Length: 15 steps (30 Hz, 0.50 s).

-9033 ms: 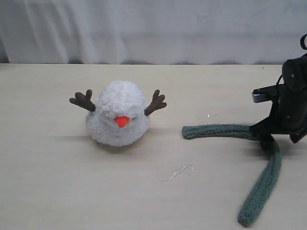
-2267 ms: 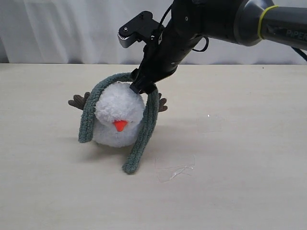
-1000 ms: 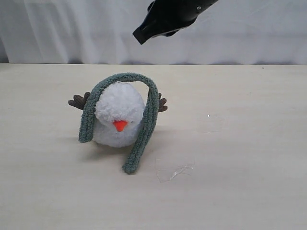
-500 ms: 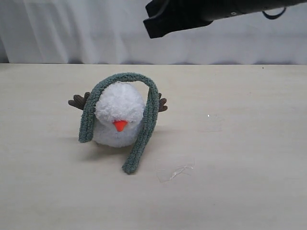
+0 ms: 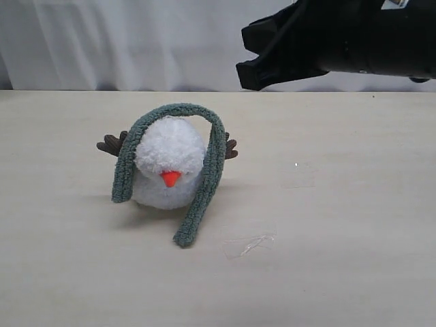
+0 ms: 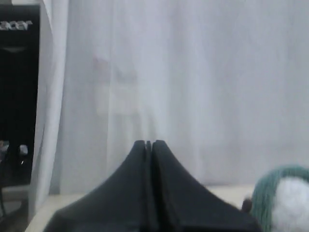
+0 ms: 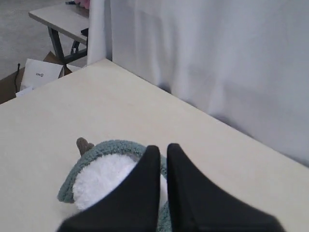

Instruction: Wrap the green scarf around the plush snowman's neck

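Now the green scarf [image 5: 212, 163] hangs draped over the head of the plush snowman [image 5: 169, 160], left of centre on the table [image 5: 340, 204], with its longer right end trailing nearer. It is only draped, so a nudge could slide it off. The right gripper [image 7: 163, 147], pressed together and empty, has drifted right since half a second earlier, while the scarf has not moved. The left gripper [image 6: 148, 143] is likewise closed and empty.

Low frontal exterior view and both wrist views share the snowman [image 5: 169, 170].

Left tool [image 6: 148, 145] with jaws pressed together, white curtain [image 6: 193, 72] behind, black screen [image 6: 19, 96] beside it, green scarf [image 6: 263, 191] draped over plush snowman [image 6: 293, 207]
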Each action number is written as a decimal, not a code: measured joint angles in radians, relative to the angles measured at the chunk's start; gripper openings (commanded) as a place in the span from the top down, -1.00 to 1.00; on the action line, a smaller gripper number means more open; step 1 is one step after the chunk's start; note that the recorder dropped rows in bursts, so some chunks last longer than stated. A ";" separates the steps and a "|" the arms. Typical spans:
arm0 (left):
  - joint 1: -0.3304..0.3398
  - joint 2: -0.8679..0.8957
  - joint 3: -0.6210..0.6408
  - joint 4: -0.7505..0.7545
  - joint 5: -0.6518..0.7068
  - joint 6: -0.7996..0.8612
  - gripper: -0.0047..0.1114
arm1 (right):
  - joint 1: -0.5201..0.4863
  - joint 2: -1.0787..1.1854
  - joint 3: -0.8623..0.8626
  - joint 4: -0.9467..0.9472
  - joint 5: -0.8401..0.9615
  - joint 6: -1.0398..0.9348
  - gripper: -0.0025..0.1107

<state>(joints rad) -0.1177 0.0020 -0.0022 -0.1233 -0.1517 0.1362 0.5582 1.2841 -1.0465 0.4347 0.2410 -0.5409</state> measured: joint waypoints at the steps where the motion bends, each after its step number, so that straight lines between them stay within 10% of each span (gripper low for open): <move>1: 0.000 0.000 0.000 -0.021 -0.053 -0.018 0.92 | -0.006 0.011 0.000 0.002 0.005 0.014 0.73; 9: 0.000 0.096 -0.049 0.112 -0.148 -0.387 0.92 | -0.110 0.077 0.002 0.238 0.042 -0.129 0.73; 15: 0.000 0.716 -0.276 0.604 -0.341 -0.707 0.92 | -0.110 0.088 0.002 0.839 0.257 -0.718 0.74</move>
<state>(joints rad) -0.1177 0.7177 -0.2781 0.4810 -0.4927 -0.5710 0.4480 1.3716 -1.0442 1.2736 0.4976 -1.2592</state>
